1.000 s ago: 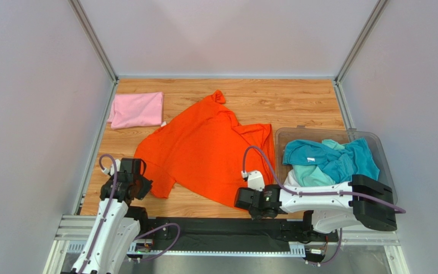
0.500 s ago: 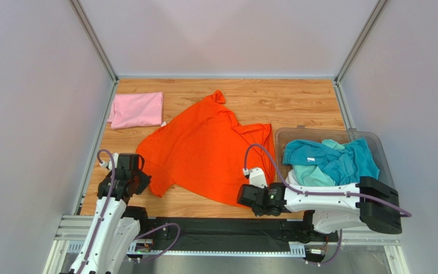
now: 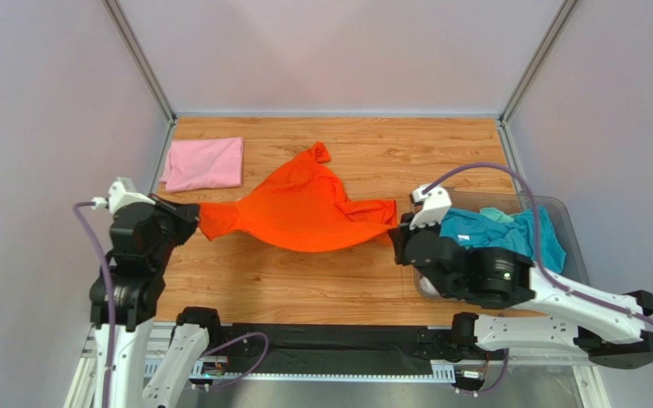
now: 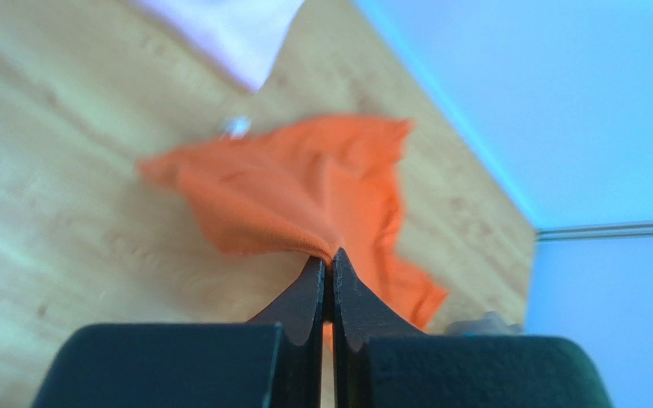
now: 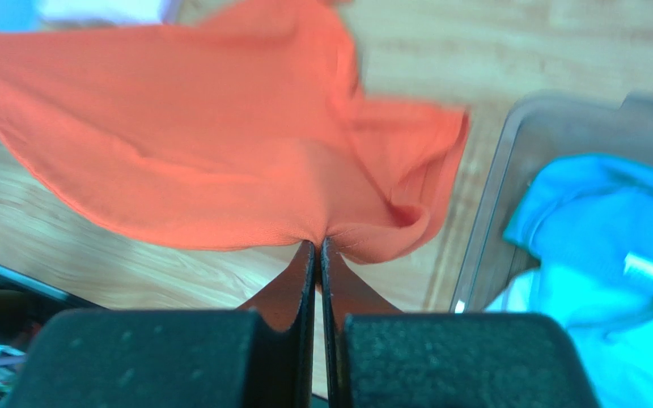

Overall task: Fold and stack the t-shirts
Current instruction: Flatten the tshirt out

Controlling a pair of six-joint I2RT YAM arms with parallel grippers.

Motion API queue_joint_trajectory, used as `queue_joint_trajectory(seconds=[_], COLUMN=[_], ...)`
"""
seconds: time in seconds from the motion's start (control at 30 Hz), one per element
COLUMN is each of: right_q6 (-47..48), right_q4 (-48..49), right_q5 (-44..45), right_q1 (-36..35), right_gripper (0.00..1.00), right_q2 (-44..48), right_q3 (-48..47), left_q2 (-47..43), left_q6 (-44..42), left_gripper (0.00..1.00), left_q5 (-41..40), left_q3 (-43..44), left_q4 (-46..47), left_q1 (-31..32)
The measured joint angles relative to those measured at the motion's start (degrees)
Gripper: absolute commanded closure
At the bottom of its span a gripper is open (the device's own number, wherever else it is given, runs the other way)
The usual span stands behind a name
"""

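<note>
**Orange shirt stretched between two closed hands**

The orange t-shirt [image 3: 304, 212] is soft, thin knit cloth, bright and plain. It is drawn into a long, creased band with gathered folds at both ends. The left hand [image 3: 194, 212] has its dark fingers pressed fully together on the shirt's left end, and the wrist view shows the cloth pinched to a point right at the fingertips. The right hand [image 3: 394, 229] is closed just as tightly on the right end, where the fabric bunches into a small pouch beside the pinch.

The shirt's long axis runs left to right across the middle of the wood-grain tabletop [image 3: 304, 280], and it sags between the two grips. One loose part, ending in a small twisted tip, trails toward the far wall. Whether the lowest fold touches the wood cannot be told.

A pink t-shirt [image 3: 205, 163] lies folded into a flat, neat rectangle at the far left of the tabletop, with only a narrow gap in view between it and the orange one. On the right stands a clear, hard-walled plastic bin [image 3: 562, 217] with rounded corners. It holds a crumpled teal t-shirt [image 3: 496, 238] with a paler mint cloth [image 3: 496, 215] showing beside it.
</note>
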State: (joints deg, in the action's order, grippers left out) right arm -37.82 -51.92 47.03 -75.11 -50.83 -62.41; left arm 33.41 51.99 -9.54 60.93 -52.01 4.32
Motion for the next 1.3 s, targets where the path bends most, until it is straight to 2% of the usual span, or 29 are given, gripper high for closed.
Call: queue_joint_trajectory(seconds=[0.17, 0.3, 0.47, 0.57, 0.67, 0.77, 0.87, 0.97, 1.03, 1.07, 1.2, 1.3], right_q6=[8.50, 14.78, 19.76, 21.49, 22.86, 24.44, 26.27, 29.35, 30.47, 30.47, 28.63, 27.76], right_q4=[1.31, 3.58, 5.88, 6.32, 6.49, 6.38, 7.52, 11.39, 12.76, 13.84, 21.57, 27.52], right_q5=[-1.57, -9.60, -23.41, -30.25, -32.83, -29.53, -19.23, -5.97, -2.67, -3.08, -16.31, -26.58], right_q1=[0.17, 0.20, 0.20, 0.20, 0.20, 0.20, 0.20, 1.16, 5.86, 9.99, 34.38, 44.52], right_gripper=[1.00, 1.00, 1.00, 1.00, 1.00, 1.00, 1.00, 1.00, 1.00, 1.00, 1.00, 1.00], right_q2=[6.05, 9.05, 7.37, 5.60, 3.98, 3.13, 3.13, 3.23, 2.29, 1.77, -2.80, -12.11], right_q3=[-9.77, -18.43, -31.32, -36.57, -38.82, -38.49, -34.91, -27.21, -22.29, -19.45, -6.27, -0.72], left_q2=[1.07, 2.82, 5.79, 6.54, 6.60, 6.56, 6.69, 7.48, 10.27, 12.46, 22.82, 32.00], left_q6=[-2.93, -5.95, -10.40, -12.35, -13.92, -15.34, -16.61, -17.90, -18.67, -18.97, -19.54, -20.15], left_gripper=[1.00, 1.00, 1.00, 1.00, 1.00, 1.00, 0.99, 0.99, 1.00, 1.00, 0.96, 0.97], left_q5=[0.31, 1.38, 4.83, 7.23, 8.76, 8.81, 7.93, 5.79, 3.87, 3.17, 0.79, 1.16], left_q3=[16.59, 30.56, 47.91, 55.01, 58.16, 56.63, 50.77, 38.91, 31.41, 28.26, 15.23, 7.10], left_q4=[1.14, 1.27, 2.60, 3.54, 4.90, 6.43, 8.63, 13.51, 15.56, 16.83, 25.16, 32.28], left_q1=[0.00, 0.00, 0.04, 0.04, 0.04, 0.04, 0.04, 0.04, 0.04, 0.04, 0.04, 0.04])
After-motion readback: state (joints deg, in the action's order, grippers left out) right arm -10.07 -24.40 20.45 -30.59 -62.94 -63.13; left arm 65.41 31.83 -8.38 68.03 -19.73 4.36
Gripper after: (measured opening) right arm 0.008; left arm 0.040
